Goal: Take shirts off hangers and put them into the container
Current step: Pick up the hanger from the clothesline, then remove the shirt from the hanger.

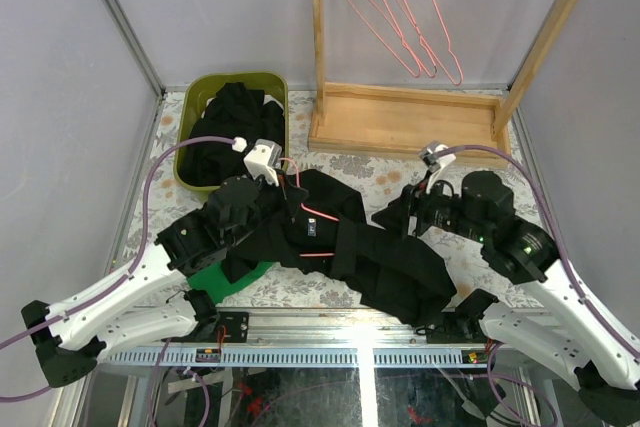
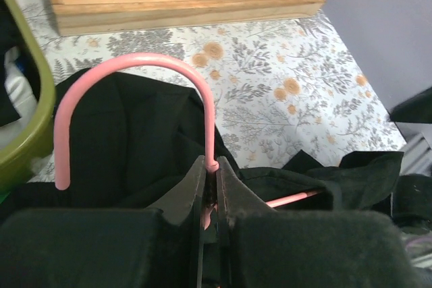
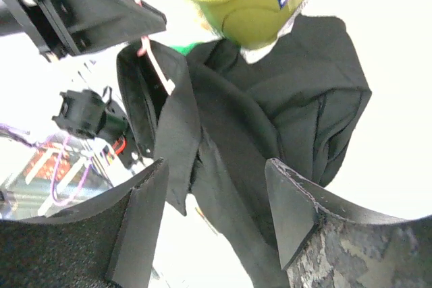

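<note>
We have the left pincer (image 2: 210, 168) pressed together on the pink hanger (image 2: 135, 65), pinching the wire neck just under the hook. The right pincer (image 3: 214, 166) is spread and holds nothing, above the black shirt (image 1: 395, 262), which lies across the near middle of the table (image 1: 390, 172) with the hanger inside its collar. To do this well we should hold the neck firmly, pinch fabric near one shoulder with the right pincer, and draw the cloth off sideways rather than tug against the wire. The container (image 1: 188, 122) sits far left, holding dark clothing with a little white showing. Three bare hangers (image 1: 405, 22) hang on the wooden rack (image 1: 400, 122)
</note>
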Tool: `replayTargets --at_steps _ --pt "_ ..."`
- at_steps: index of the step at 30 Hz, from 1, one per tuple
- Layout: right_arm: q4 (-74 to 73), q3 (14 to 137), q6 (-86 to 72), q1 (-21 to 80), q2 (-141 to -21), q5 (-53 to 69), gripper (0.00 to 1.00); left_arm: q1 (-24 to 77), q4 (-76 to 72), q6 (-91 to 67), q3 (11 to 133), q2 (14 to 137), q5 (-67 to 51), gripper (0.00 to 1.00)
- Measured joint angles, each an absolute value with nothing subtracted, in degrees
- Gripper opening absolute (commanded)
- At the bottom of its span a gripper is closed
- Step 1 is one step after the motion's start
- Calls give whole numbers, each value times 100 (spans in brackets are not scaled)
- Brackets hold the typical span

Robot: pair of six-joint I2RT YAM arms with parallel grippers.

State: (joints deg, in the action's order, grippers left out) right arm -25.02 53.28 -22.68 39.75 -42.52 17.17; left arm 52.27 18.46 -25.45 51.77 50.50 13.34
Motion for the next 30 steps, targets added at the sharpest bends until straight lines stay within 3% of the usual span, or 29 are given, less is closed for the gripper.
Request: replayTargets --at_steps 5,9,20,30 --pt "-2495 5544 -2700 3977 -4154 1540 58 5240 2141 -2770 5214 5054 1822 0" --pt "-2543 5544 -3013 4180 -4386 1339 61 5240 2434 -3033 5404 5179 2215 0" --pt "-2816 5489 -3511 6405 -5393 -1190 72 5247 2759 -3367 5638 5498 2491 0" --pt "-2102 4875 -4156 6731 -5527 -2198 73 5247 2801 -3391 5651 5592 2458 0"
